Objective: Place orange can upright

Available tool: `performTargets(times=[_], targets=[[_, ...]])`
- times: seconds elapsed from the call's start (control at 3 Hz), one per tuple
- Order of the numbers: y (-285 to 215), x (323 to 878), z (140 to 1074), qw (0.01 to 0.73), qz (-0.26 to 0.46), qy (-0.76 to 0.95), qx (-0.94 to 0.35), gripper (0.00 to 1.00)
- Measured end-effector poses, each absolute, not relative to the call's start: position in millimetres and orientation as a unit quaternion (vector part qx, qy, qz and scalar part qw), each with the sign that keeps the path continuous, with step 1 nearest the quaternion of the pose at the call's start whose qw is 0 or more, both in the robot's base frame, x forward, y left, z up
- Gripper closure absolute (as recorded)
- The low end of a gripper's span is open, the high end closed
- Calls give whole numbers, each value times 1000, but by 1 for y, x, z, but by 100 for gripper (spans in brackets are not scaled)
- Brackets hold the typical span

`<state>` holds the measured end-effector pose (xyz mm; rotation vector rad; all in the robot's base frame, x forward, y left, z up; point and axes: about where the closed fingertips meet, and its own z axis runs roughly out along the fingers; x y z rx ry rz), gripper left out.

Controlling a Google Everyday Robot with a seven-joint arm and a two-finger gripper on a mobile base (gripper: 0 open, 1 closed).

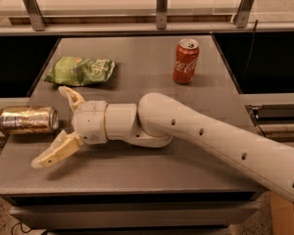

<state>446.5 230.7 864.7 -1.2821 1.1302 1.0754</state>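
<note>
The orange can [25, 120] is shiny gold and silver and lies on its side at the left edge of the grey table [137, 62], its left end sticking out past the edge. My gripper [50, 126] is open just right of the can's right end. One finger [71, 98] is above and behind the can's end, and the other finger [53, 153] is in front of and below it. Neither finger visibly grips the can. The white arm reaches in from the lower right across the table.
A red Coca-Cola can [185, 61] stands upright at the back right of the table. A green chip bag [81, 71] lies at the back left. A shelf with metal posts [161, 4] runs behind the table.
</note>
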Motion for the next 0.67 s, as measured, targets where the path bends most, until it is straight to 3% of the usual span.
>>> performTargets(times=[0.67], targets=[[228, 446, 870, 534, 443, 472, -544, 0]])
